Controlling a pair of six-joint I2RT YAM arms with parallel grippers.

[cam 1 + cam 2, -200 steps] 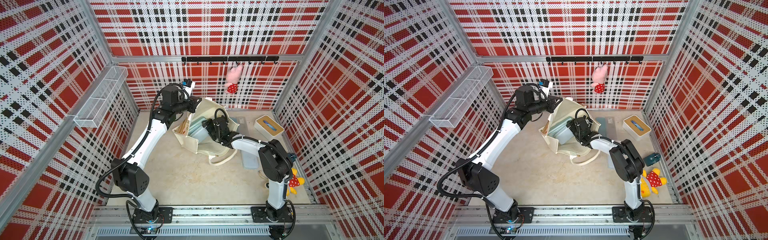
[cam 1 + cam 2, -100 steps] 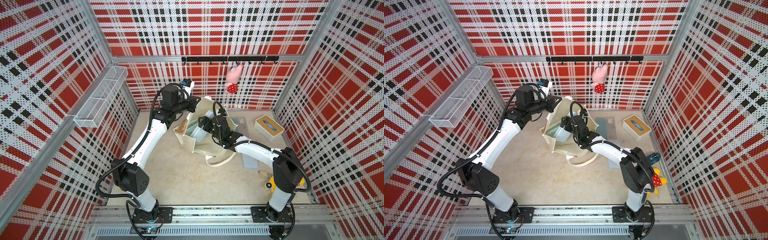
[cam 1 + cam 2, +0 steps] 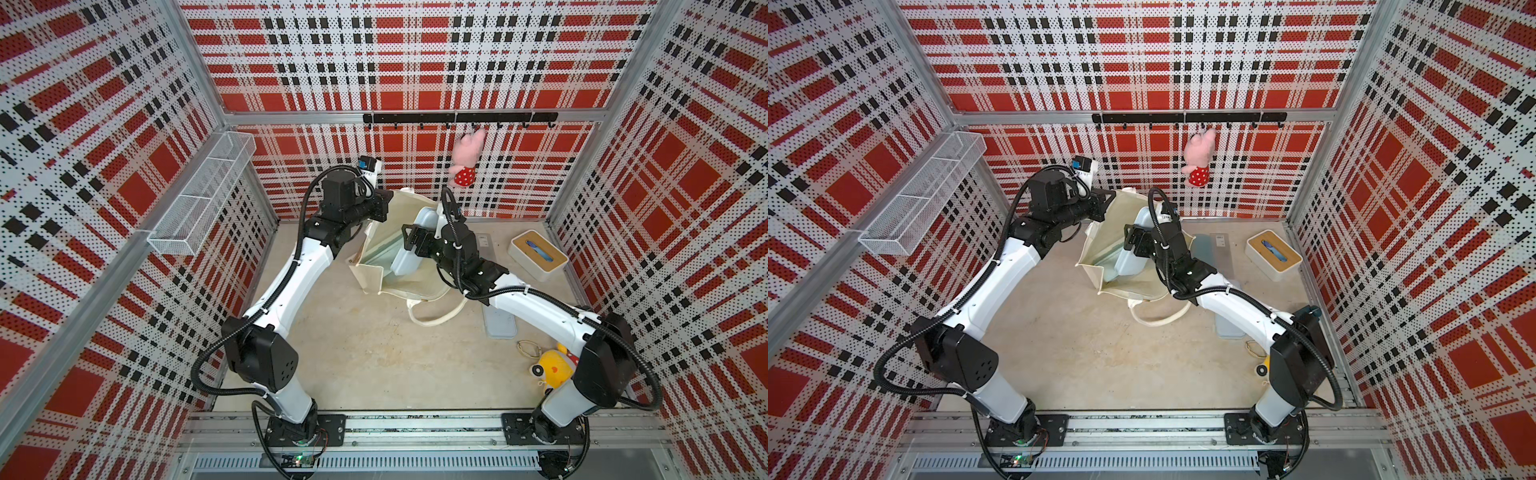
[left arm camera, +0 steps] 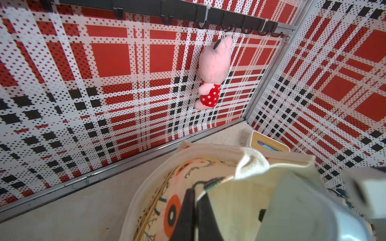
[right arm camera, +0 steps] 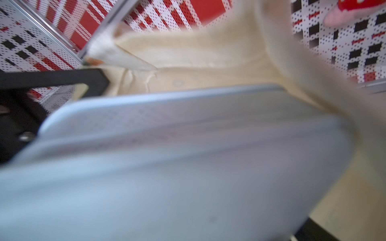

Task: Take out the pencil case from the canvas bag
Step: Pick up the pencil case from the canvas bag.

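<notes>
A cream canvas bag (image 3: 409, 286) sits open near the middle of the back edge of the tabletop (image 3: 365, 353). The left hand (image 3: 381, 211), pressed together, pinches the bag's rim. The right hand (image 3: 411, 240), spread wide, grips the pale blue pencil case (image 3: 404, 261), which is tilted and partly inside the bag's mouth.

Beige desk (image 3: 374, 353), kinda stained. Canvas bag (image 3: 409, 286) sits around 12 o'clock, white box with a wood lid (image 3: 538, 254) at 2, flat pale-blue pad (image 3: 500, 328) at 3, yellow plush (image 3: 552, 365) at 4.
</notes>
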